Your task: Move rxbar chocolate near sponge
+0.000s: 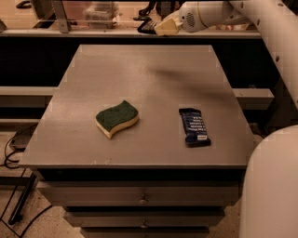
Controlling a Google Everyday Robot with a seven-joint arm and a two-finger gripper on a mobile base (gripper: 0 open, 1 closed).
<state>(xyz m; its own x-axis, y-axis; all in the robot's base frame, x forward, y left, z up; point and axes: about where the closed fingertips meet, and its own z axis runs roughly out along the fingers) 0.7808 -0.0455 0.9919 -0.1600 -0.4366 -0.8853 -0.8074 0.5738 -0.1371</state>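
Observation:
The sponge (117,118), wavy with a dark green top and pale yellow base, lies left of the table's middle. The only bar in view is a dark-blue wrapper with white text (194,126), lying flat to the sponge's right, nearer the table's right edge. This is the rxbar chocolate. My gripper (149,26) hangs beyond the table's far edge at the top of the view, far from both the sponge and the bar. Its white arm (219,11) reaches in from the right.
The grey table (149,69) stands on a drawer cabinet (139,200). A shelf with clutter (100,11) runs behind the far edge. The robot's white body (272,186) fills the lower right corner. Cables (11,153) lie on the floor at the left.

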